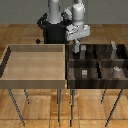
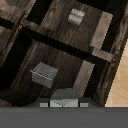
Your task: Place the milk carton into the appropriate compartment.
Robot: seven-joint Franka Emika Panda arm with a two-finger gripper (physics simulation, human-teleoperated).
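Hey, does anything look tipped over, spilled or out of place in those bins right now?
Nothing stands out. The small grey-white peaked milk carton sits at the pincer above the dark wooden compartment bin; a small grey cube rests flat inside one compartment.

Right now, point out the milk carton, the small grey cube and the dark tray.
Milk carton (image 2: pixel 64 102): wrist view, peaked top.
Small grey cube (image 2: pixel 42 74): wrist view, its middle.
Dark tray (image 1: pixel 97 85): exterior view, front wall.

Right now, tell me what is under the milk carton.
The milk carton, in the gripper, hangs over a dark wooden tray compartment with a small grey cube on its floor. The floor directly beneath the carton is hidden by it.
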